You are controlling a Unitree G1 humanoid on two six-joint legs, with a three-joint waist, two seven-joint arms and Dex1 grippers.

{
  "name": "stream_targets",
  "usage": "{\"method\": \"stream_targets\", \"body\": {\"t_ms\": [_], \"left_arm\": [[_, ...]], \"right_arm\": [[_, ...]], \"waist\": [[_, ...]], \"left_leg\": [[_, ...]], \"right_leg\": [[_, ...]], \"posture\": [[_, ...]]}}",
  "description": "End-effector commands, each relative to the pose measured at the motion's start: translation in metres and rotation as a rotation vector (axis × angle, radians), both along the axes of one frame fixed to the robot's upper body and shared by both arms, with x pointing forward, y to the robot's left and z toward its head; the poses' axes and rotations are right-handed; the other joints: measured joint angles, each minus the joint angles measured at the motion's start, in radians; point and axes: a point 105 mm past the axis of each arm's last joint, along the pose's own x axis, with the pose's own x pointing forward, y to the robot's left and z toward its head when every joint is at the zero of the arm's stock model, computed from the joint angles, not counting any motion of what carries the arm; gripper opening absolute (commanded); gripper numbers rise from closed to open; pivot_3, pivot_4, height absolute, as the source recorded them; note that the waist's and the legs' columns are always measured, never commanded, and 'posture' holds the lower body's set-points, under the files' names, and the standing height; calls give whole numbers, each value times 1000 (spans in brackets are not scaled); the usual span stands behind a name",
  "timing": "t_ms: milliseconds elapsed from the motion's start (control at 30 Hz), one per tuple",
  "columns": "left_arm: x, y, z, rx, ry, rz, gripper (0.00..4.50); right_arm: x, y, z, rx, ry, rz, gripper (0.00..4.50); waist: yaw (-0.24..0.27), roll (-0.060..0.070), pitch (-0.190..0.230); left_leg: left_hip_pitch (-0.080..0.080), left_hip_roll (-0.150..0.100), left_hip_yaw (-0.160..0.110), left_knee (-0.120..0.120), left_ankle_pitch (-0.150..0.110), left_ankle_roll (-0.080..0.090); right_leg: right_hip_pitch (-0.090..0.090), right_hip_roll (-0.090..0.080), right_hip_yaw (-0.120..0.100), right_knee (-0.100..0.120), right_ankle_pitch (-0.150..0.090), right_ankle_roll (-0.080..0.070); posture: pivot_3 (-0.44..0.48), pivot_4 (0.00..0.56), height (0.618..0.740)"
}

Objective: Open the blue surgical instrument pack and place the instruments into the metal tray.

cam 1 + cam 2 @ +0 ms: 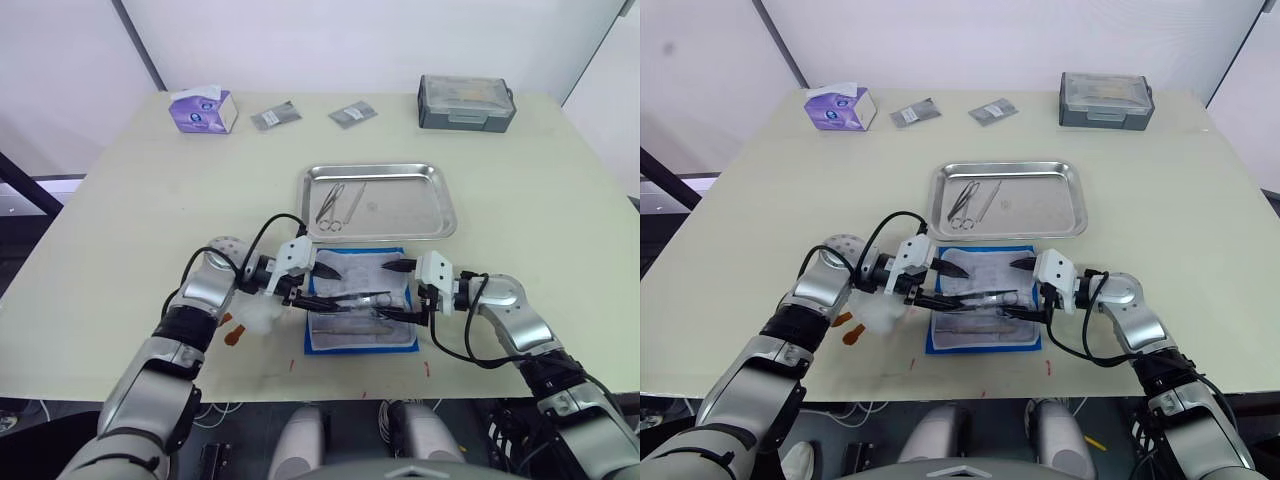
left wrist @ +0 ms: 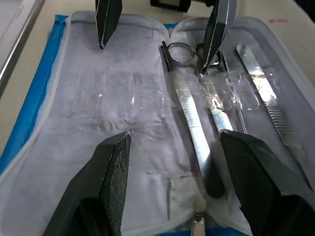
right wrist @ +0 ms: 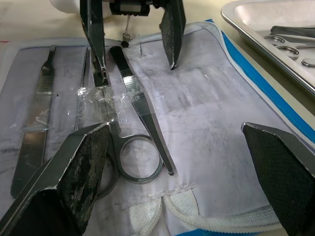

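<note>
Meanwhile, both grippers, left (image 1: 322, 283) and right (image 1: 402, 288), hover open and empty over the opened blue surgical instrument pack (image 1: 361, 300); clear retaining straps could snag the instruments (image 2: 197, 123) as they are lifted.

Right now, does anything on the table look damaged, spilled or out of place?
Nothing looks wrong. The blue surgical instrument pack lies open and flat, some instruments still under clear straps, three already in the metal tray.

Metal tray (image 1: 440, 215) polished, mirror-bright steel, instruments (image 2: 194, 130) silvery glossy metal, pack (image 3: 206, 113) lined with matt white cloth under crinkled clear plastic, fingertips (image 2: 114, 172) rough black, table (image 1: 120, 230) matt cream.
</note>
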Motion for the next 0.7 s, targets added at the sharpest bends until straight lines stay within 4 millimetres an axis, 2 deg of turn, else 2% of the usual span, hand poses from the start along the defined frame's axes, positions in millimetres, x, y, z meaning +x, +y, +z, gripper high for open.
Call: {"method": "stream_targets", "body": {"t_ms": [33,133,167,200,233,300,467,700], "left_arm": [[-5,8,-17,62,12,-11,3044],[-6,7,-18,55,14,-21,2225],[-7,7,-18,54,16,-25,1828],[-8,7,-19,55,17,-32,1194],[-9,7,-20,55,17,-36,964],[-11,7,-21,55,21,-43,196],[-11,7,-19,47,28,-48,85],[0,2,0,51,14,-37,85]], "right_arm": [[-21,-22,-58,-179,190,-37,4500],[-21,-23,-58,-180,191,-37,4500],[-21,-23,-58,-181,191,-37,4500],[-21,-23,-58,-181,192,-37,4500],[-21,-23,-58,-181,192,-37,4500],[-22,-23,-58,-180,192,-37,4500],[-21,-23,-58,-179,191,-40,4500],[-21,-23,-58,-181,193,-37,4500]], "waist": [[0,0,-2],[0,2,-4],[0,3,-5],[0,3,-5],[0,3,-6],[0,4,-7],[0,5,-9],[0,5,-9]], "left_leg": [[0,0,0,0,0,0],[0,0,0,0,0,0],[0,0,0,0,0,0],[0,0,1,0,0,0],[0,0,1,0,0,0],[0,0,1,0,0,0],[1,0,1,0,0,1],[0,0,1,0,-1,1]], "right_leg": [[0,0,0,0,0,0],[0,0,0,0,0,0],[0,0,0,0,0,0],[0,0,0,0,0,0],[0,0,0,0,0,0],[1,0,0,-1,0,0],[1,0,0,-1,0,0],[1,0,0,-1,0,0]], "posture": [[0,150,734],[0,150,734],[0,150,734],[0,150,734],[0,150,734],[0,150,734],[0,150,734],[0,150,734]]}}
